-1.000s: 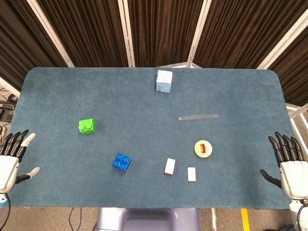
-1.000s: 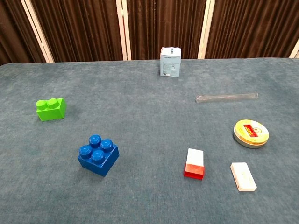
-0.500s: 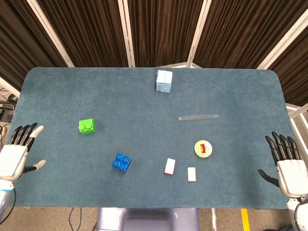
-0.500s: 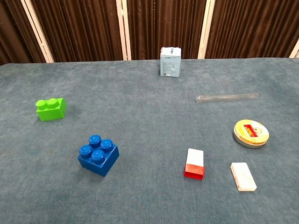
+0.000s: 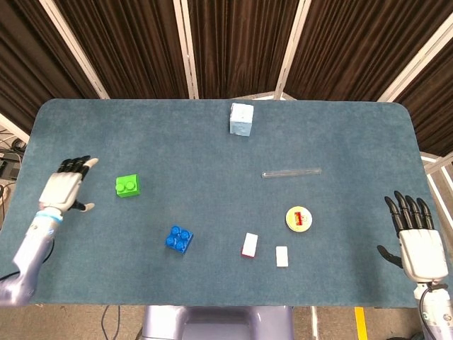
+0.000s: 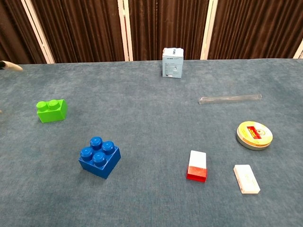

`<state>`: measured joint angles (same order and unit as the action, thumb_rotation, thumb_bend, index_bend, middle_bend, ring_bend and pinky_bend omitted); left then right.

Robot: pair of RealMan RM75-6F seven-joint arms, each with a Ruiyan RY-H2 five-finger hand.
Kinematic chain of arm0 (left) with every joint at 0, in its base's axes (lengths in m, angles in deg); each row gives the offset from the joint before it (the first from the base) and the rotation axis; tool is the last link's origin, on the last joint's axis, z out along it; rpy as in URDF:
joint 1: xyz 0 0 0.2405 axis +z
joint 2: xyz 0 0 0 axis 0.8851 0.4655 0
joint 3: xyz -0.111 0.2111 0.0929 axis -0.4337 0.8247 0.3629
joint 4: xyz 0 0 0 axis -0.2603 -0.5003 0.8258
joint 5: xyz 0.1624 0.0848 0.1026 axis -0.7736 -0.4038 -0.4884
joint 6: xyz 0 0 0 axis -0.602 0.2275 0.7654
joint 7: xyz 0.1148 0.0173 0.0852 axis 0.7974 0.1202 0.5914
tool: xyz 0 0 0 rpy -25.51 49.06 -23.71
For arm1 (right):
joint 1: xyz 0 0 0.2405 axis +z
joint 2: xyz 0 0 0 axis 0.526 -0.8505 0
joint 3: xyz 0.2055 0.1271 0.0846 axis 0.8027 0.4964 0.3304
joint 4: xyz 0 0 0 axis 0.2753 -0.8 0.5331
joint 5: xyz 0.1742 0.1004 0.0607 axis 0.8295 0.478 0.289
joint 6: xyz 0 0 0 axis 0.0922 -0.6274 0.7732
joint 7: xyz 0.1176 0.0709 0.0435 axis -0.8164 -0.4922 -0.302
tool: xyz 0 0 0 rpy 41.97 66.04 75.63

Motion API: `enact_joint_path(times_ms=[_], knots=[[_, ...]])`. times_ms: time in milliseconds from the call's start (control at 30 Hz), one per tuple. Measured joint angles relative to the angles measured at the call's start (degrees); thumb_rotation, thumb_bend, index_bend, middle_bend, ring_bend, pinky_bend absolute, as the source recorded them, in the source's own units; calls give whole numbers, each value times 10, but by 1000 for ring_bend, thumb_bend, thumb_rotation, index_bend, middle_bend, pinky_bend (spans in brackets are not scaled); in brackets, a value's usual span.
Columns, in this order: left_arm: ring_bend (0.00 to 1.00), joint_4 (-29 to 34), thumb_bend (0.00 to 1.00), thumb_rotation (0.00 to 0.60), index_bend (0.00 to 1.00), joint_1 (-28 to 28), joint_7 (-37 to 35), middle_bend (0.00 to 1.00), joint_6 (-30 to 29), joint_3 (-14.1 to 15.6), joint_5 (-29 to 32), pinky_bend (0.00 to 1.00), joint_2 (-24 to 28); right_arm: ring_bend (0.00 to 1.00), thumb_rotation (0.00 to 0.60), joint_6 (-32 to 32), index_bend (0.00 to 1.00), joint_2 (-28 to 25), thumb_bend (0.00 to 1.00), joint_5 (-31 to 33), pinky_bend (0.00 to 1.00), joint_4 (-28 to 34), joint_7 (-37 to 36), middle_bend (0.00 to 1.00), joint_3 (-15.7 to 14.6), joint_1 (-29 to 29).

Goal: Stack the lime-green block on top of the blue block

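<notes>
The lime-green block [image 5: 127, 185] [image 6: 51, 110] sits on the left part of the blue-grey table. The blue block [image 5: 179, 239] [image 6: 99, 156] lies nearer the front edge, to its right. My left hand [image 5: 66, 188] hovers just left of the green block with fingers spread and nothing in it; only a fingertip [image 6: 9, 65] shows at the chest view's left edge. My right hand [image 5: 413, 237] stays open at the table's right edge, far from both blocks.
A pale box [image 5: 241, 119] stands at the back centre. A clear tube [image 5: 291, 172], a round yellow tin [image 5: 299, 218], a red-and-white box [image 5: 249, 244] and a small white piece [image 5: 282, 256] lie on the right half of the table [image 5: 212, 149].
My left hand has moved down and inward from the front-left edge toward the green block. The right hand has barely moved. The blocks have not moved.
</notes>
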<state>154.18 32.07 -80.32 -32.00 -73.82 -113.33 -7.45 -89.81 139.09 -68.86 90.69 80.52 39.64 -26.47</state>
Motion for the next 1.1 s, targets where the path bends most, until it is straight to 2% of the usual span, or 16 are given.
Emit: enact_joint_path(times_ms=[167,367,500,600,700,767,1100], knots=[[112,-48,13,600,77,-32,7,113,37,-2,18,128,-44,0,600,15,11,5,0,13,0,-6,9,0,2,5],[154,-103,173,600,122,-63,14,135,61,-1,28,180,-96,0,600,24,11,8,0,25,0,-11,13,0,6,9],[172,-138,176,600,140,-82,20,165,82,-2,42,186,-129,0,600,30,11,10,0,35,0,-17,15,0,9,11],[246,-164,175,600,196,-95,22,250,94,-3,50,241,-154,0,600,33,11,10,0,38,0,-19,13,0,9,12],[377,-184,178,600,331,-105,21,407,94,-4,51,341,-173,0,600,34,11,9,0,41,0,-20,10,0,10,13],[434,-189,180,600,408,-107,18,473,88,-5,49,381,-179,0,600,34,11,9,0,42,0,-21,8,0,10,12],[454,-148,179,600,445,-101,-16,495,54,0,7,388,-152,0,600,34,11,10,0,47,0,-24,8,0,10,12]])
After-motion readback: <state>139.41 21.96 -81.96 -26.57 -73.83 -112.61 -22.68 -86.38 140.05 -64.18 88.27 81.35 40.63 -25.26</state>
